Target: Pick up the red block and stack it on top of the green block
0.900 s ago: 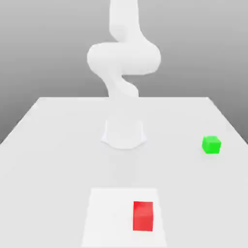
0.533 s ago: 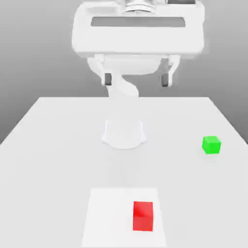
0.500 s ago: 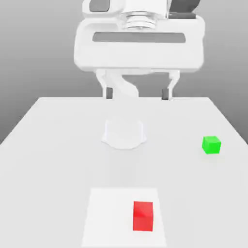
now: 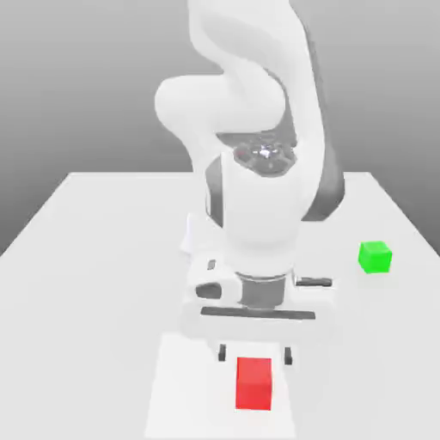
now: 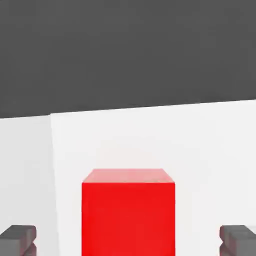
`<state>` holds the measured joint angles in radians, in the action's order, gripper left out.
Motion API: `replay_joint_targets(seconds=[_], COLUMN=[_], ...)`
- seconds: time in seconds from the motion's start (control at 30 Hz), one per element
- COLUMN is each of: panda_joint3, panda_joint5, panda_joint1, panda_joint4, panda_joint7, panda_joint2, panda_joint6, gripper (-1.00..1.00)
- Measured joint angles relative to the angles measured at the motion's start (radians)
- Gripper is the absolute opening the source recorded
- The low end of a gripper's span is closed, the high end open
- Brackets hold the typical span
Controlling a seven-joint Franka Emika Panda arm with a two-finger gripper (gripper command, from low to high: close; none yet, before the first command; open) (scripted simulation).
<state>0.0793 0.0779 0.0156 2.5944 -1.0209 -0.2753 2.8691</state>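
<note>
Hovering just above the red block (image 4: 254, 382), the gripper (image 4: 254, 353) is holding its fingers (image 5: 19, 239) wide apart, one on either side, while the green block (image 4: 375, 257) is sitting well apart on the table (image 4: 94, 249).

A pale grey table (image 4: 94, 258) carries two small cubes. The red block (image 4: 254, 382) sits on a lighter white patch (image 4: 185, 387) at the near edge, while the green block (image 4: 375, 256) rests directly on the tabletop, well apart toward the exterior view's right.
</note>
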Motion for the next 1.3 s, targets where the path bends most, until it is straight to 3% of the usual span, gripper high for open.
replay_joint_targets(seconds=[0.03, 0.27, 0.47, 0.73, 1.07, 1.3], panda_joint3=[-0.009, -0.009, 0.029, 0.234, 0.482, 0.559], panda_joint5=[0.008, 0.012, -0.051, -0.231, -0.381, -0.268], panda_joint1=[0.007, 0.007, 0.005, 0.385, 0.784, 0.757], panda_joint4=[-0.004, -0.005, 0.027, 0.133, 0.279, 0.301], panda_joint7=[-0.006, -0.009, 0.038, 0.167, 0.278, 0.202], panda_joint2=[-0.031, -0.036, 0.151, 0.333, 0.520, 0.469], panda_joint6=[0.026, 0.031, -0.122, -0.181, -0.216, -0.161], gripper=[-1.00, -1.00, -1.00, -1.00, -1.00, -1.00])
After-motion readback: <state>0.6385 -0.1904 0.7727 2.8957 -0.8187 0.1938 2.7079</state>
